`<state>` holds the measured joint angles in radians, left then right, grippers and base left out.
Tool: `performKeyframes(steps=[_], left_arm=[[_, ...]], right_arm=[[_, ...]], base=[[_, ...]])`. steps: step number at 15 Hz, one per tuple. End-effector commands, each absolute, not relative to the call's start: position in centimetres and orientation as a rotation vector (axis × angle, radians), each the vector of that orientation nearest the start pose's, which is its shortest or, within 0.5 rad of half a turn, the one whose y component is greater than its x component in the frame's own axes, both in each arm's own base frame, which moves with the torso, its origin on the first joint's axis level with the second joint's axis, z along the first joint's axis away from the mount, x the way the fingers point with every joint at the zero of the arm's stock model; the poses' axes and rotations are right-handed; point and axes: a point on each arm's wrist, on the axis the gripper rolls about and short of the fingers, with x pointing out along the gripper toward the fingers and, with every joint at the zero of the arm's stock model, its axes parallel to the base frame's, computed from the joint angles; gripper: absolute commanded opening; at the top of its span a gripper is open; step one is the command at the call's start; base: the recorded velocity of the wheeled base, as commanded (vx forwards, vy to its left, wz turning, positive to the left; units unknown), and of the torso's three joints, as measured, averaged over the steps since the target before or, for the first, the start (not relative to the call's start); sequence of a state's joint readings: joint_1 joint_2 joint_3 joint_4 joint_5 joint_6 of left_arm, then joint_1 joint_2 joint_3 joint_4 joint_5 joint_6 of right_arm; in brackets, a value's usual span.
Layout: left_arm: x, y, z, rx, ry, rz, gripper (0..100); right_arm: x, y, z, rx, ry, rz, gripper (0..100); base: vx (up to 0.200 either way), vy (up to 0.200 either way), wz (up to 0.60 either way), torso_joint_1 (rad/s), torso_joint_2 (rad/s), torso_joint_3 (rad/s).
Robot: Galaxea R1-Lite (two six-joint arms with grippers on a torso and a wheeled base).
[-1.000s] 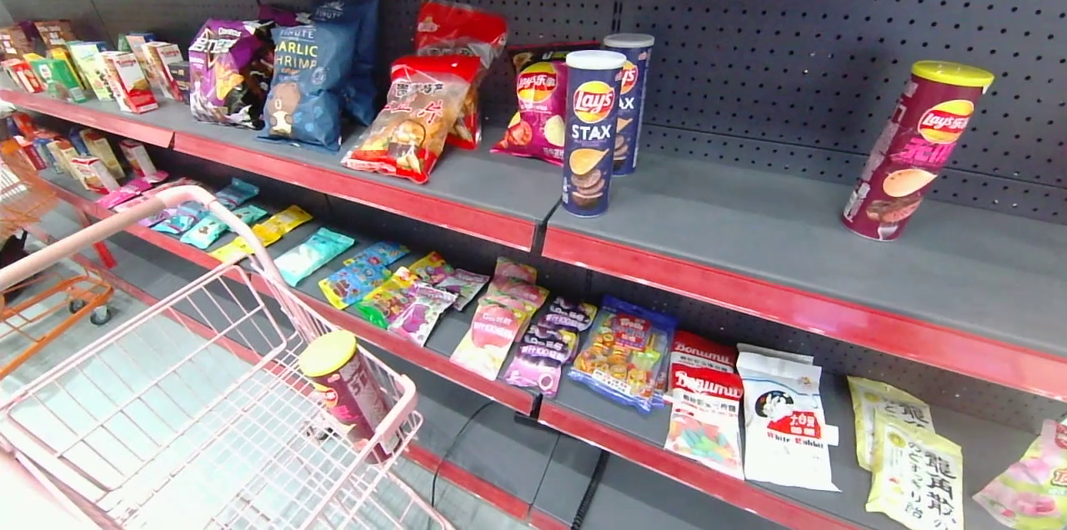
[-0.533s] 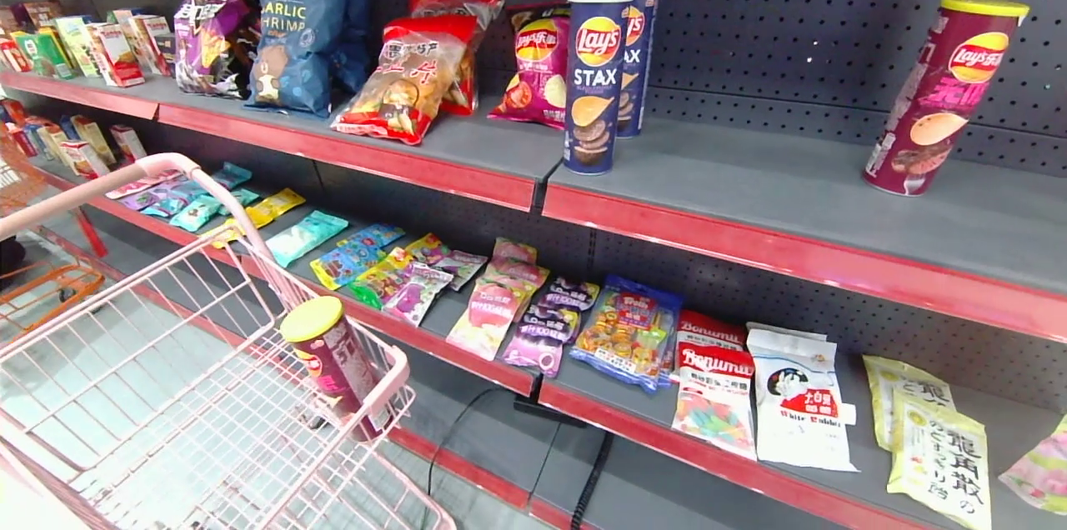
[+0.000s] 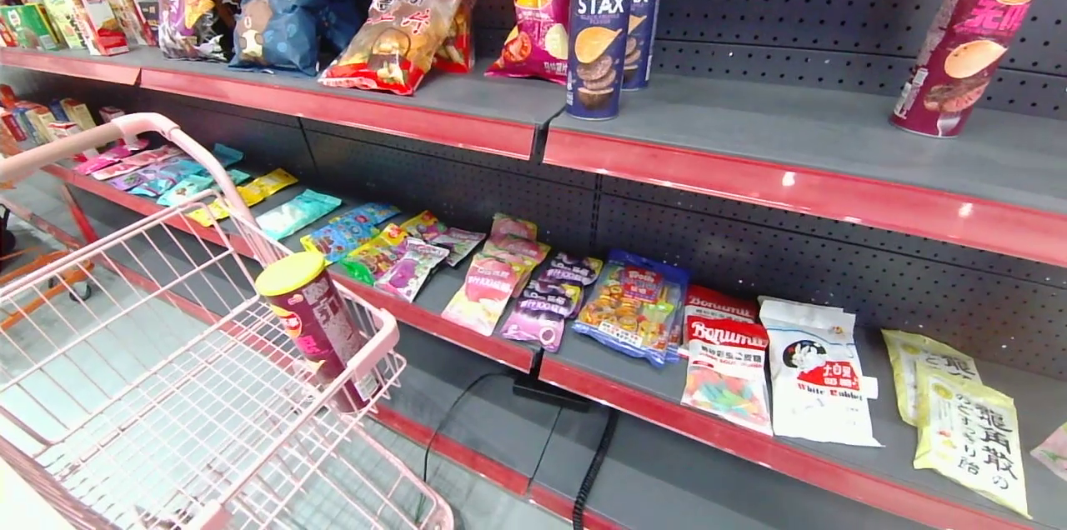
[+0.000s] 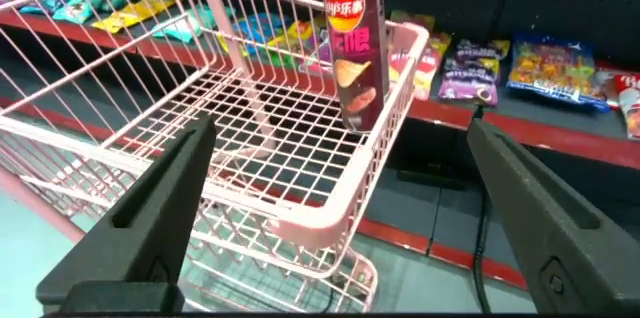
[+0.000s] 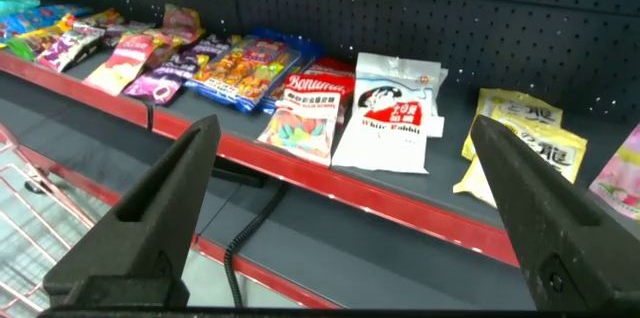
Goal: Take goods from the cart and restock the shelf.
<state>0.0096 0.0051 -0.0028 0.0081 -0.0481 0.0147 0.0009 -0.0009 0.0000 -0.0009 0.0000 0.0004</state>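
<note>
Restocking in a snack aisle: a pink wire cart (image 3: 167, 430) stands drawn up against a red-edged snack shelf (image 3: 733, 180); a maroon chip can (image 3: 313, 322) with a yellow lid stands in the cart's corner nearest the shelf, against the rim. The left gripper (image 4: 340, 130) hangs over the cart with its two dark fingers spread wide, the can visible beyond the gap between them and untouched; the right gripper (image 5: 345, 123), spread just as wide and holding nothing, hangs before the shelf's lower tier, facing a row of flat candy bags (image 5: 235, 68), a white pouch (image 5: 395, 113) among them. On the upper tier a matching maroon can (image 3: 967, 38) stands at the right near the pegboard (image 3: 792, 5), well apart from two dark blue cans (image 3: 598, 22) set one behind the other near the middle; bags of chips (image 3: 400, 30) lean in a row to their left; a black cable (image 3: 596, 463) trails beneath the lower tier.
</note>
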Motion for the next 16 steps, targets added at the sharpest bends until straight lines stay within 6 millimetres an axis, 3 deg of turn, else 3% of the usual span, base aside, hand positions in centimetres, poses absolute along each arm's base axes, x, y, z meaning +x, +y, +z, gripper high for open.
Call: performKeyframes(steps=[1, 2, 3, 4, 5, 8, 10, 11, 16], left_arm=[[-2.3, -0.1, 7.7, 0.021, 0.007, -0.02, 100], [-2.5, -0.1, 9.1, 0.023, -0.022, -0.004, 100], [-2.5, 0.0, 12.9, 0.003, -0.046, 0.006, 100], [0.2, 0.0, 20.2, -0.12, -0.015, 0.011, 100], [2.2, 0.0, 22.4, -0.115, 0.021, 0.015, 100], [8.5, 0.3, 21.4, -0.109, 0.225, 0.05, 100], [11.5, 0.4, 21.0, -0.112, 0.244, 0.042, 100], [14.1, 0.4, 19.8, -0.122, 0.276, -0.022, 100], [17.8, 0.8, 16.9, -0.106, 0.411, -0.206, 100]], right_arm=[[-2.3, 0.0, 7.6, 0.0, -0.002, 0.002, 100], [-2.3, 0.0, 7.6, 0.0, -0.002, 0.002, 100], [-2.3, 0.0, 7.6, 0.0, -0.002, 0.002, 100], [-2.3, 0.0, 7.6, -0.002, -0.002, 0.002, 100], [-2.3, 0.0, 7.6, -0.002, -0.002, 0.002, 100], [-2.3, 0.0, 7.6, -0.002, -0.002, 0.002, 100], [-2.3, 0.0, 7.6, -0.002, -0.002, 0.002, 100], [-2.3, 0.0, 7.6, -0.003, -0.002, 0.002, 100], [-2.3, 0.0, 7.6, -0.003, -0.002, 0.002, 100]], base=[[0.0, 0.0, 0.0, -0.041, 0.13, 0.095], [0.0, 0.0, 0.0, -0.027, 0.08, 0.066], [0.0, 0.0, 0.0, 0.0, 0.0, 0.0], [0.0, 0.0, 0.0, 0.0, 0.0, 0.0], [0.0, 0.0, 0.0, 0.0, 0.0, 0.0], [0.0, 0.0, 0.0, 0.0, 0.0, 0.0], [0.0, 0.0, 0.0, 0.0, 0.0, 0.0], [0.0, 0.0, 0.0, 0.0, 0.0, 0.0], [0.0, 0.0, 0.0, 0.0, 0.0, 0.0]])
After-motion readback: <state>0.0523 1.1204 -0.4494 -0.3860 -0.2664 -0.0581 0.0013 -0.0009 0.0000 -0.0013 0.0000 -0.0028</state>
